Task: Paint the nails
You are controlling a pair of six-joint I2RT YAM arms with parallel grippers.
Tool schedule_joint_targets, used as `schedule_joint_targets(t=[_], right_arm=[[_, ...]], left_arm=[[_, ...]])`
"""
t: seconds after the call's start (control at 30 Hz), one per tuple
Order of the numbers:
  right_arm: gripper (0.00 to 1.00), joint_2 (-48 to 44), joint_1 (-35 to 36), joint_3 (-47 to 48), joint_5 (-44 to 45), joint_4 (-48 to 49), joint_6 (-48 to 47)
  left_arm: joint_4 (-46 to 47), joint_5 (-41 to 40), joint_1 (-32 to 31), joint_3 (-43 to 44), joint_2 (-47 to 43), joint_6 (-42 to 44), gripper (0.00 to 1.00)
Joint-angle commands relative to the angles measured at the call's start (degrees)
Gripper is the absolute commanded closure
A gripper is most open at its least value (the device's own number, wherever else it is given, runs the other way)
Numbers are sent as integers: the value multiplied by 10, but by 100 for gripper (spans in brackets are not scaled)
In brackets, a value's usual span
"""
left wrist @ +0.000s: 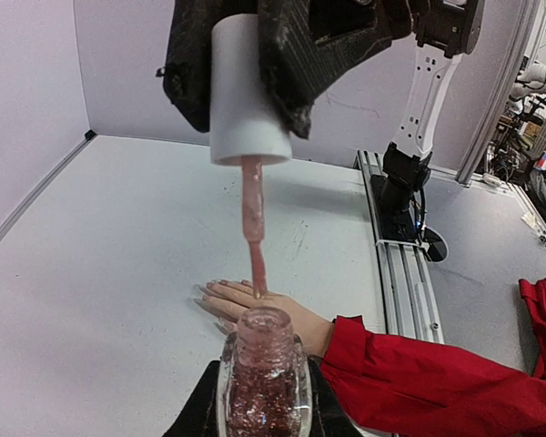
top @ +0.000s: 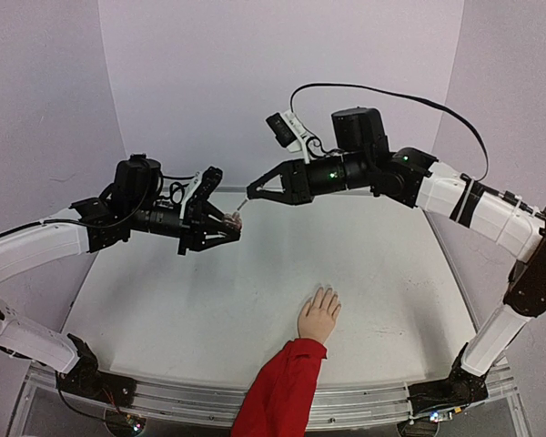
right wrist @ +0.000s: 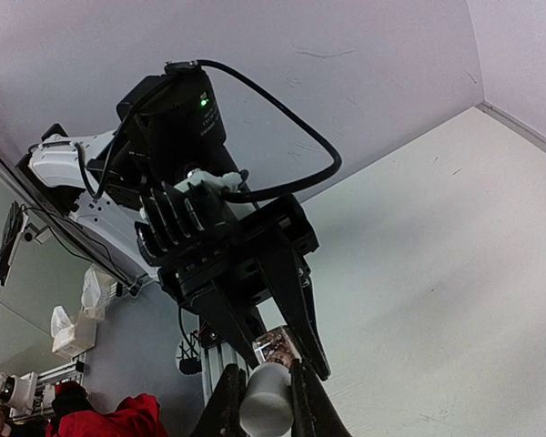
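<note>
Left gripper [top: 229,228]: closed on a glass bottle [left wrist: 264,378] of pink glitter polish, neck open.
Right gripper [top: 252,189]: clamped on a white cylindrical cap [left wrist: 247,91]; the thin wet brush [left wrist: 254,246] has its tip just above the bottle neck.
Nails [top: 326,293]: on the fingertips of the person's hand [top: 318,316], lower centre of the top view, below and right of the brush.
Hand axis: red sleeve [top: 278,387] to fingers, pointing up-frame.

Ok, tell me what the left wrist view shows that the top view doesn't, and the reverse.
Only the left wrist: the bottle's open neck and glittery pink polish, and the coated brush below its white cap, tip clear of that neck. Only the top: both arms end to end, the left tool facing the right tool above the table. Both: the right tool, the person's hand, its red sleeve.
</note>
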Motion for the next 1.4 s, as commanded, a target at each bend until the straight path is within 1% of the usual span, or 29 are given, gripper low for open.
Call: schedule_joint_targets(t=[0.0,0.23,0.67,1.07,1.27,1.37], right_arm=[[100,10,5,25,-17,27,-1],[100,13,6,26,-9,16,-5],[100,17,12,30,-22,-3,-13],[100,42,19,54,-19,-22,-21],[100,53,22,65,-15,-34,-34],[100,52,22,61,-17,-59,-51]], left_arm=[[28,15,1,8,-1,8,100],[28,14,1,7,-4,9,100],[28,13,1,7,-5,10,100],[28,15,0,7,-5,10,100],[28,12,-1,6,-7,11,100],[28,13,-1,7,-8,10,100]])
